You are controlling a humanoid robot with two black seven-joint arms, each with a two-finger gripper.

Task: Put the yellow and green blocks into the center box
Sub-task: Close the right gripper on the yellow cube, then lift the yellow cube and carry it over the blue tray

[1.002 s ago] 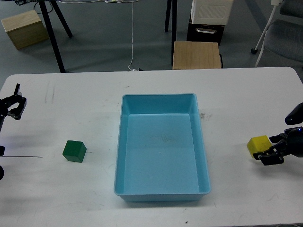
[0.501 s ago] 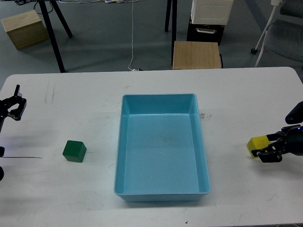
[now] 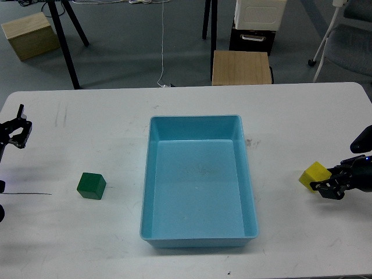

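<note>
Two blocks were outside the tray [image 3: 199,235], one on each side of it. The yellow block [image 3: 314,174] was well to the tray's right, tilted with one corner up, and the right end effector [image 3: 325,186] was against its lower right edge, fingers closed on it as far as the view showed. The green block [image 3: 92,186] sat flat on the desk [image 3: 290,110], well left of the tray and apart from the left end effector [image 3: 17,129], which hung near the desk's left edge; it was too small and dark for me to say whether its fingers were apart or together.

Risk lay mostly on the right. The hold looked to be near an edge of the yellow block rather than across its middle, so the block might pivot further or slip out during the carry toward the tray. If it dropped short, it could land on the desk or strike the tray's rim and bounce away. A low carry could also knock the block against the raised rim and push the tray. The green block had not been touched, and the left arm would need a clean approach so as not to nudge it farther off.
</note>
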